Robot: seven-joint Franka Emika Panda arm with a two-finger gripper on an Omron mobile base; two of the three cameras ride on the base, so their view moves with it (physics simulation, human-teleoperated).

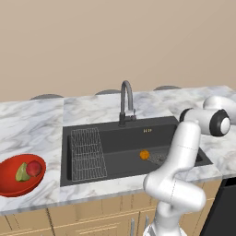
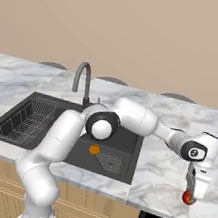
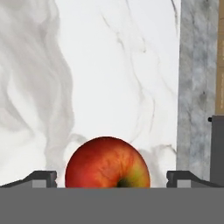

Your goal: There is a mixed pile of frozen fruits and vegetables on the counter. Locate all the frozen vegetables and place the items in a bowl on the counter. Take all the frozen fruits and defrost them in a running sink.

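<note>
Here, in the left base view, the red bowl (image 1: pixel 18 177) sits on the counter (image 1: pixel 32 126) to the left of the sink (image 1: pixel 133 152), holding the green wedge (image 1: pixel 21 173) and the pinkish-red ball (image 1: pixel 33 168) side by side. The orange ball (image 1: pixel 144 155) lies on the basin floor just beside the drain, with the wire rack (image 1: pixel 87 154) at the left end and the gooseneck tap (image 1: pixel 126 102) behind.

From the right base view, the arm reaches out to the right over the marble, well clear of the sink, and the gripper (image 2: pixel 190 195) points down at the small red ball (image 2: pixel 188 197) near the counter's front edge. The orange ball (image 2: pixel 94 149) shows again in the basin. A plain beige wall runs behind.

Seen from the hand view, the small red ball (image 3: pixel 107 162) rests on white veined marble between the two finger tips (image 3: pixel 41 178), which stand spread wide with a gap on each side, not touching it.
</note>
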